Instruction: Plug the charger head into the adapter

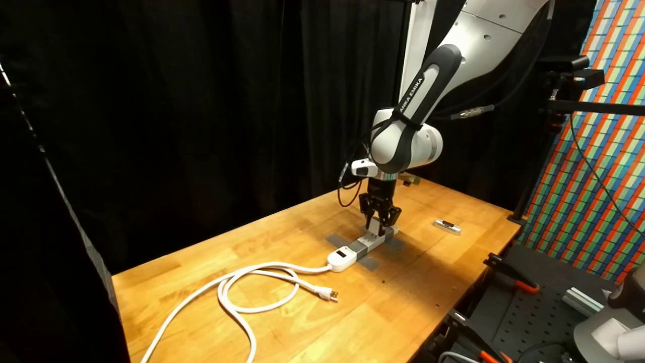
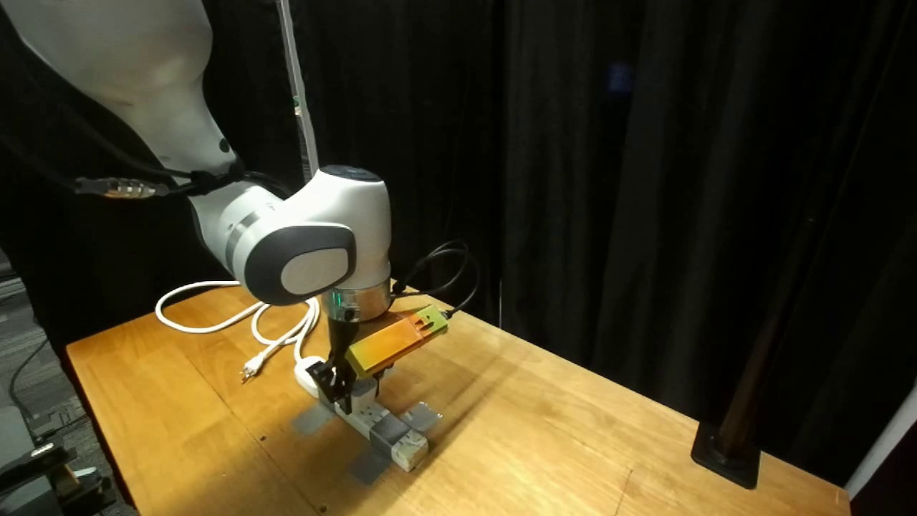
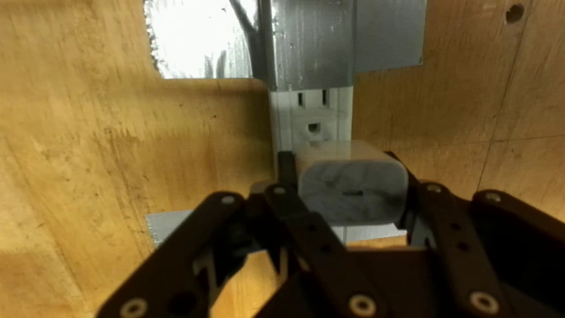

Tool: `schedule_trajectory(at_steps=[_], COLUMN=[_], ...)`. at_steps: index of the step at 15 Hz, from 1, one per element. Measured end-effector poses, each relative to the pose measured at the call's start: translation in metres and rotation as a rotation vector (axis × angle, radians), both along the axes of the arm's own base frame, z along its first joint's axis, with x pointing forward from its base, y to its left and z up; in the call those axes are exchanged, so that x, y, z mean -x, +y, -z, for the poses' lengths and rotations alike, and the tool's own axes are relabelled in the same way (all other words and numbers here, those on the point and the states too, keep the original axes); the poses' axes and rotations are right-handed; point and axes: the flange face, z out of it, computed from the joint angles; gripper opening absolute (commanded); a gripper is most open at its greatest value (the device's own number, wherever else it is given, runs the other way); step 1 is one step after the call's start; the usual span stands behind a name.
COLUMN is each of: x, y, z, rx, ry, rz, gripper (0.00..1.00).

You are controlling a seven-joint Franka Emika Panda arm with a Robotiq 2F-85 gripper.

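The charger head [image 1: 375, 225] is a small white block; it also shows in an exterior view [image 2: 364, 394], partly behind the fingers. In the wrist view the charger head [image 3: 353, 192] shows its grey end face with a small slot. My gripper [image 3: 342, 165] is shut on it, one dark finger along each side. The adapter [image 1: 374, 244] is a long white-grey bar taped to the table. The charger head is over the adapter's middle section; I cannot tell whether its prongs touch the sockets. In the wrist view one socket of the adapter [image 3: 314, 115] shows beyond the block.
Grey tape strips [image 1: 369, 262] cross the bar and stick to the wooden table. A looped white cable [image 1: 274, 264] with a plug [image 1: 327, 293] lies beyond the adapter's switch end. A small silver-and-dark piece [image 1: 447, 226] lies apart. Clamps [image 1: 513, 274] grip the table edge.
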Motion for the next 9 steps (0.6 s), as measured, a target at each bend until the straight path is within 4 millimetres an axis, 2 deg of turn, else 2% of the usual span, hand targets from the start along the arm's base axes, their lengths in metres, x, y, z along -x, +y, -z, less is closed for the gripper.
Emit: schedule_trajectory(at_steps=[9], x=[-0.0029], y=[0.0017], z=[0.0014], rx=[-0.001], ry=[-0.027], rz=[0.0], gripper=[0.23])
